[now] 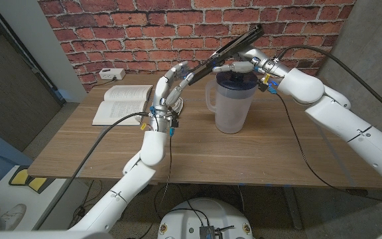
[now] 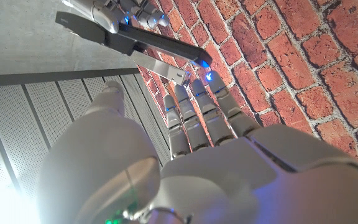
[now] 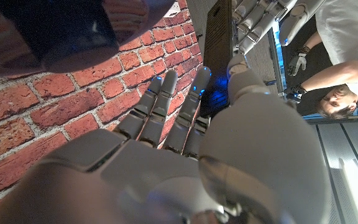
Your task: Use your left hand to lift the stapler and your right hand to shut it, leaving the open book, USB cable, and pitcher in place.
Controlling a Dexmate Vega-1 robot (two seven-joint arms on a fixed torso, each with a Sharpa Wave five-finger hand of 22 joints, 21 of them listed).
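Observation:
The stapler (image 1: 234,45) is held open in the air above the pitcher (image 1: 231,106), its black arm slanting up toward the brick wall. My left hand (image 1: 171,86) is letting go of its lower end with the fingers reaching up. In the left wrist view the black arm (image 2: 129,40) and the silver part (image 2: 163,67) spread apart just beyond my fingertips (image 2: 194,93). My right hand (image 1: 239,66) meets the stapler from the right. In the right wrist view the dark stapler arm (image 3: 219,37) runs between its thumb (image 3: 244,74) and fingers (image 3: 166,99).
An open book (image 1: 121,103) lies at the table's back left, with a white box (image 1: 111,74) behind it by the wall. The clear pitcher with a dark lid stands mid-table under the stapler. A person (image 3: 344,68) stands off to the side.

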